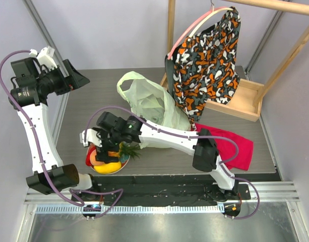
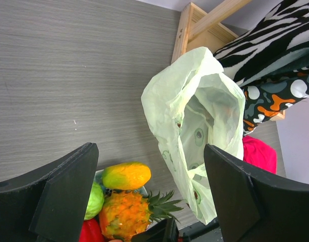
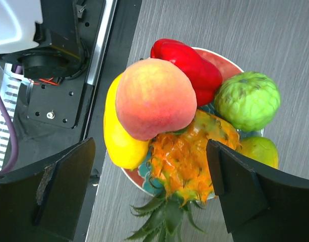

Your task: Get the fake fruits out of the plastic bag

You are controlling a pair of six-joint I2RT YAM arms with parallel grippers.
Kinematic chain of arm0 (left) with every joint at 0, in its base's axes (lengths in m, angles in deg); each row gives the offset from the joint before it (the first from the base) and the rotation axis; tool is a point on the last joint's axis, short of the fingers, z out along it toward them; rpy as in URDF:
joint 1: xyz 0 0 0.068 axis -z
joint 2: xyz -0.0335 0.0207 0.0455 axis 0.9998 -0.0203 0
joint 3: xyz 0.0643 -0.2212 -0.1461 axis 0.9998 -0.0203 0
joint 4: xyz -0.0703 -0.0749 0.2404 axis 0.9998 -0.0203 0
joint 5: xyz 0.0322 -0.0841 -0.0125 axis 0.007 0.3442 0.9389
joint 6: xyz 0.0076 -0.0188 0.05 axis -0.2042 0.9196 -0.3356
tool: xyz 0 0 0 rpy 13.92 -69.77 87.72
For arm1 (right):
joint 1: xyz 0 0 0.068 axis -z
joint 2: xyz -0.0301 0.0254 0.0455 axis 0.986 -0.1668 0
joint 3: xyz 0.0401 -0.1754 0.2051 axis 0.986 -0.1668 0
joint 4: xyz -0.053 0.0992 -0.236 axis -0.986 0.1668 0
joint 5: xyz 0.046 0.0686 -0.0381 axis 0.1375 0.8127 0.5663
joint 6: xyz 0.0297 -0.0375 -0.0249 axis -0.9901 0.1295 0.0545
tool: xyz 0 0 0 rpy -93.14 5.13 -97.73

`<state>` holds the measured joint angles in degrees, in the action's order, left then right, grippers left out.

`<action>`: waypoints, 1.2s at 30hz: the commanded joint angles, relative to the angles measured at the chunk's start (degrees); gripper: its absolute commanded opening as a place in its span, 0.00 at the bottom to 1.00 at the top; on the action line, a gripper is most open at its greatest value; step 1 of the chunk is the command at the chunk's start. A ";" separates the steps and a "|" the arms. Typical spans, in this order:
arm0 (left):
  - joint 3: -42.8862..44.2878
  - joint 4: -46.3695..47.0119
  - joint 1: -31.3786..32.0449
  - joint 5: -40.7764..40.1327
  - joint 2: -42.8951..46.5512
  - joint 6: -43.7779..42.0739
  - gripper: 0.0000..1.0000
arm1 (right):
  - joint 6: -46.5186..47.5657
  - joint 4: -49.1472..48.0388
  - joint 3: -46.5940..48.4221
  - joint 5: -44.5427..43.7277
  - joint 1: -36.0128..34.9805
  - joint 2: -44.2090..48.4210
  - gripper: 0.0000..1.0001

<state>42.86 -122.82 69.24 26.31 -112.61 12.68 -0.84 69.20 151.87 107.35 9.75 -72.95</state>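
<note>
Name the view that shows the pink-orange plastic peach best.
Right wrist: the pink-orange plastic peach sits unobstructed, centre frame. Top external mostly hides it under the right arm; left wrist does not clearly show it.

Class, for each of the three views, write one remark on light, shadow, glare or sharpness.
Top external: even, soft light, faint shadows on the table, all sharp. Left wrist: the plastic bag glows translucent; the fingers of the left gripper are dark, with little detail. Right wrist: glare streaks the red piece; the peach is matte and sharp.
</note>
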 commanded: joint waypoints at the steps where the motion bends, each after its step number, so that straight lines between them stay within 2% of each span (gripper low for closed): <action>1: 3.32 1.80 -0.36 1.52 0.17 0.01 0.91 | 0.34 1.81 0.67 0.30 1.82 7.71 1.00; 5: 4.55 2.06 -0.36 1.78 -0.36 0.01 0.91 | -0.62 4.27 -3.80 0.03 7.17 15.25 1.00; 7: 4.73 2.24 -0.44 1.95 -0.80 0.19 0.91 | 0.42 6.02 -6.27 3.61 9.82 18.17 1.00; 9: 5.52 2.32 -0.36 2.22 -1.59 0.02 0.91 | 2.52 11.99 -5.49 4.69 12.72 20.99 1.00; 11: 6.74 2.06 -0.36 2.13 -2.21 -0.25 0.91 | 6.65 18.56 -4.61 5.04 14.48 23.79 0.95; 13: 7.63 1.89 -0.36 2.04 -3.09 -0.60 0.91 | 11.56 22.80 -5.30 3.04 14.75 25.73 0.86; 16: 8.42 1.80 -0.44 2.30 -3.62 -0.86 0.89 | 16.58 29.92 -10.21 -0.22 14.84 30.74 0.61; 17: 8.25 1.80 -0.36 2.22 -3.62 -1.21 0.89 | 18.42 32.20 -14.84 -3.10 14.75 31.71 0.31; 18: 7.90 1.88 -0.36 2.13 -3.62 -1.56 0.89 | 19.57 33.35 -17.50 -4.09 15.54 33.63 0.18; 20: 5.80 2.67 -0.27 0.73 -2.83 -2.35 0.89 | 22.90 36.17 -26.43 -6.19 16.94 34.88 0.02; 23: 3.77 2.59 -0.36 -1.46 -2.04 -4.29 0.89 | 26.69 37.41 -37.08 -8.31 20.63 33.75 0.01; 26: 3.41 1.01 -0.44 -3.05 -2.12 -6.31 0.89 | 28.91 34.00 -40.29 -12.16 23.36 27.78 0.01; 28: 3.24 -0.13 -0.36 -4.19 -1.95 -7.80 0.89 | 27.24 25.43 -38.54 -13.67 24.59 22.44 0.01; 31: 2.45 -1.28 -0.36 -6.57 -1.42 -10.09 0.89 | 24.78 12.69 -29.16 -18.93 24.60 16.10 0.02; 33: 2.18 -2.24 -0.36 -8.41 -1.16 -11.32 0.89 | 24.42 8.77 -16.35 -23.31 24.51 8.46 0.02; 34: 1.83 -2.59 -0.44 -9.03 -1.07 -12.45 0.89 | 24.16 6.93 -11.08 -24.21 24.42 5.99 0.02; 35: 1.48 -2.94 -0.44 -9.64 -0.81 -12.55 0.90 | 23.55 6.74 -0.15 -24.48 24.42 0.75 0.02; 36: 1.04 -2.77 -0.44 -10.26 -0.54 -12.55 0.90 | 22.67 6.82 5.01 -24.23 24.42 -1.31 0.02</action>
<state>44.92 -124.55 69.20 19.84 -115.78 3.57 24.01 89.41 133.56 88.80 34.49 -68.03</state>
